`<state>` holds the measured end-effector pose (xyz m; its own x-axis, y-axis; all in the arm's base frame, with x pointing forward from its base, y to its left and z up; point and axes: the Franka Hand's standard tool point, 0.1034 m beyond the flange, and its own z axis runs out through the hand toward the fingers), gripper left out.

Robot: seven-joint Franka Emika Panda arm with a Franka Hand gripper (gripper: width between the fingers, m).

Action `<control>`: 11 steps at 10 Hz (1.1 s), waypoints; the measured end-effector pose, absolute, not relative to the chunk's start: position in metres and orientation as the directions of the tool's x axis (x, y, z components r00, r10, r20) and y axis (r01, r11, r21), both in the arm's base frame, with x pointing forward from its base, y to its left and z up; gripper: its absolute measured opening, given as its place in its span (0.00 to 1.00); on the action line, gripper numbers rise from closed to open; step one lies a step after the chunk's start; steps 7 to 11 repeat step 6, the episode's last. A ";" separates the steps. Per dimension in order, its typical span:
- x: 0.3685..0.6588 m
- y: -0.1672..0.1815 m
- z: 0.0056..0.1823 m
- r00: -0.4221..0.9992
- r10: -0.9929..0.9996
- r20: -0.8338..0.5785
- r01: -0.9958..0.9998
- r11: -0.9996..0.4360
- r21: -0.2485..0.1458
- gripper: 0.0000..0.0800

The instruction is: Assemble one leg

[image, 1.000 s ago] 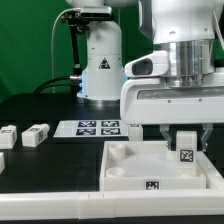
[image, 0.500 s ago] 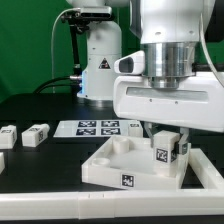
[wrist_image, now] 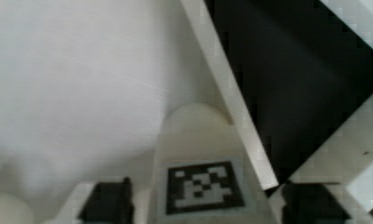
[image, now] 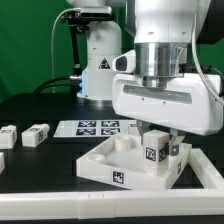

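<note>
My gripper [image: 158,142] is shut on the leg [image: 154,150], a small white block with a square marker tag on its face. It holds the leg upright at the near right corner of the large white square piece [image: 118,162], which lies turned on the black table. I cannot tell whether the leg sits in the corner socket. In the wrist view the leg [wrist_image: 204,180] stands between my dark fingers [wrist_image: 108,200], with the square piece [wrist_image: 76,90] below it.
Three more small white blocks [image: 37,135] [image: 7,133] lie at the exterior view's left. The marker board [image: 95,127] lies behind the square piece. The robot base [image: 98,60] stands at the back. A white rail [image: 40,197] runs along the front edge.
My gripper has moved with the leg toward the exterior view's left. The square piece has turned and shifted left with it.
</note>
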<state>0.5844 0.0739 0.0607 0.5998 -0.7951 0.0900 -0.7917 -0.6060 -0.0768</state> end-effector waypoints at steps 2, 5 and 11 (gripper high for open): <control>0.584 0.074 0.060 0.600 -0.795 0.090 -0.792 -0.606 -0.076 0.78; 0.584 0.074 0.060 0.600 -0.795 0.090 -0.792 -0.606 -0.076 0.81; 0.584 0.074 0.060 0.600 -0.795 0.090 -0.792 -0.606 -0.076 0.81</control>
